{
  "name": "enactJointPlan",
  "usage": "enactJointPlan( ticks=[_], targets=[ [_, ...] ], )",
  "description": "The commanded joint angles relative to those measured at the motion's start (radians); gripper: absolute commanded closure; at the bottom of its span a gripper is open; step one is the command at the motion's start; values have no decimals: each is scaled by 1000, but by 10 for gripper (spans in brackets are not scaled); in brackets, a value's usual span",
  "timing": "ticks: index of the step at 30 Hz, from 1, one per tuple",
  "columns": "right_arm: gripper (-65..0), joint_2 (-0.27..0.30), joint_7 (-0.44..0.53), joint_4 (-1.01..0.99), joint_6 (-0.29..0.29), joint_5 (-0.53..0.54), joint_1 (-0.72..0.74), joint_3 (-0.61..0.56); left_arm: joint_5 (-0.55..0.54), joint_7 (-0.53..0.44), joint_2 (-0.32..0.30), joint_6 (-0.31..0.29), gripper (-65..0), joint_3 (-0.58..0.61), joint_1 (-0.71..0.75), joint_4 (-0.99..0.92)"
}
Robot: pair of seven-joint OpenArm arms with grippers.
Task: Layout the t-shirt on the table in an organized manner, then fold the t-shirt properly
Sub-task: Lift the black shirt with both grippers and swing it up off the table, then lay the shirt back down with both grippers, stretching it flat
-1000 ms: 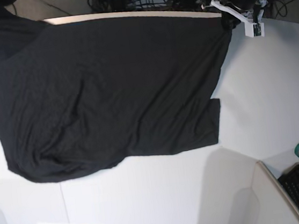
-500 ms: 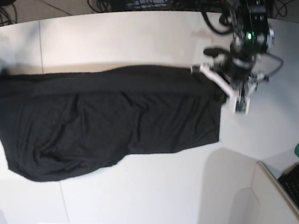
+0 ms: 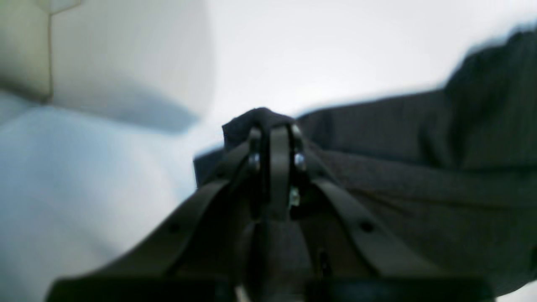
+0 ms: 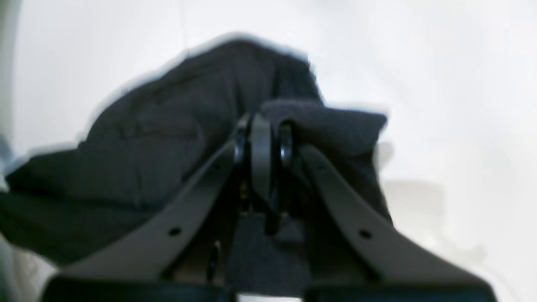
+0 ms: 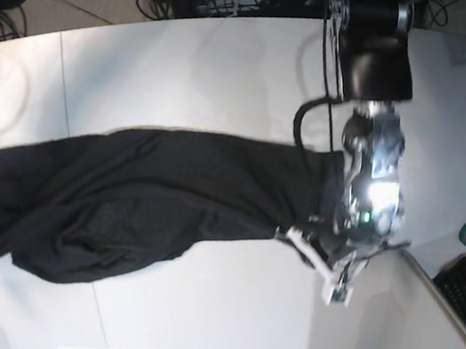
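Two end effectors are each pinching an edge of the black t-shirt (image 5: pixel 152 205), one at either end of the garment. In the left wrist view, the left end effector (image 3: pixel 275 138) is showing its fingers pressed together on a small bunched corner of dark fabric, with the rest of the cloth trailing off to the right over the pale worktop (image 3: pixel 314 50). In the right wrist view, the right end effector (image 4: pixel 262 130) is likewise clamped tight, a thick fold of the t-shirt (image 4: pixel 176 138) bulging out on both sides of its tips and hanging down to the left.

From the base view, the t-shirt is lying across the off-white worktop (image 5: pixel 196 69) as a long, doubled-over band, rumpled along its lower edge. The left arm is reaching down on that view's right side, its end effector (image 5: pixel 313 245) sitting at the garment's lower right corner. The right end effector is not clearly visible at the left edge of that view.
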Motion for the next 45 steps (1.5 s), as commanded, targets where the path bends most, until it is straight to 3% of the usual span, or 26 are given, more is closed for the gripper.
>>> enactJointPlan(
  ticks=[1, 9, 12, 14, 17, 20, 22, 25, 28, 31, 33, 38, 45],
  targets=[
    [0, 50, 46, -18, 4, 23, 70, -19, -6, -31, 11, 3, 0, -1, -79, -17],
    [0, 168, 55, -102, 4, 26, 414, -138, -6, -31, 98, 2, 0, -9, -447, -177],
    [0, 228, -26, -44, 4, 34, 515, -129, -6, -25, 121, 2, 0, -12, -554, -108],
    [0, 246, -115, 82, 4, 34, 541, -60, -6, -23, 124, 2, 0, -12, -573, 4],
    [0, 248, -256, 335, 5, 51, 526, 101, -6, -22, 126, 2, 0, -10, -554, 193],
    [0, 242, -411, 567, 7, 110, 432, 267, -6, 21, 127, 2, 0, -10, -447, 392],
    [0, 229, -476, 663, 7, 153, 315, 337, -6, 24, 123, 2, 0, -10, -321, 489],
    [0, 159, -488, 725, 7, 207, 84, 426, -4, 23, 117, 2, 0, -10, -114, 596],
    [0, 54, -423, 723, 7, 229, -130, 456, -4, 23, 85, 2, 0, -10, 81, 650],
    [0, -65, -268, 706, 7, 210, -324, 437, 2, 21, 75, 2, 0, -9, 248, 638],
    [0, -116, -156, 645, 7, 181, -421, 373, 4, 21, 75, 2, 0, -9, 333, 598],
    [0, -159, 60, 447, 7, 132, -570, 236, 5, -62, 32, 3, 0, -9, 497, 457],
    [0, -156, 111, 379, 8, 132, -668, 227, 4, -186, -44, 8, 0, -42, 641, 351]
  ],
)
